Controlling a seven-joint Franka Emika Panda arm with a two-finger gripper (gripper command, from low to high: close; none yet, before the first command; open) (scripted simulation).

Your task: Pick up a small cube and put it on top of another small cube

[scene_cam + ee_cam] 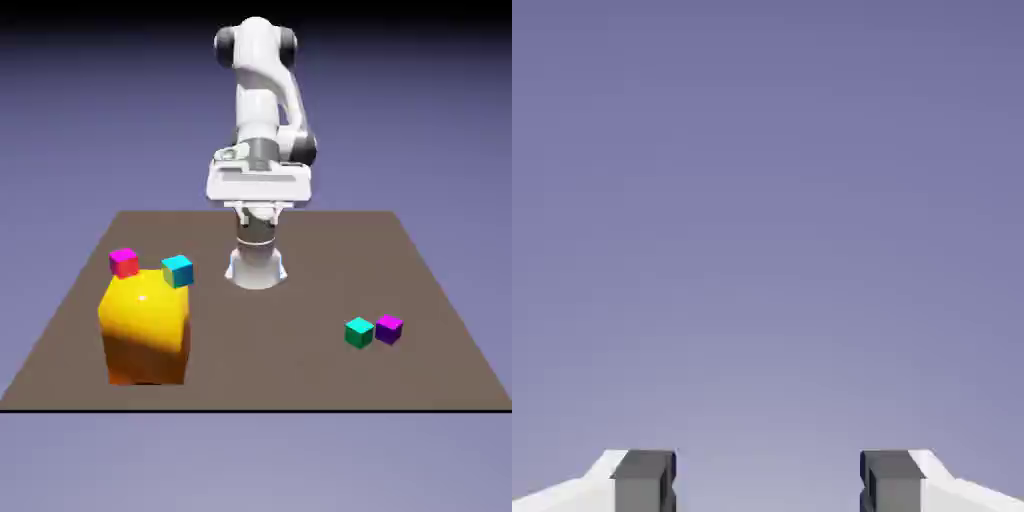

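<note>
At five o'clock from your spread gripper (259,215) in the exterior view, straddle the green cube (359,333) squarely, clearing the purple cube (389,329).

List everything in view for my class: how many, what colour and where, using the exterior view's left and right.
Table: one, dark brown, under the arm and objects.
Large block: one, yellow-orange, left.
Pink-red cube: one, magenta top and red side, at the block's upper left.
Cyan cube: one, bright blue, at the block's upper right.
Green cube: one, teal, on the table, right.
Purple cube: one, just right of the green cube.
Backdrop: one, blue-violet, behind.
Arm: one, white with dark joints, top middle.
End effector: one, white with grey fingertips, open, empty.
</note>
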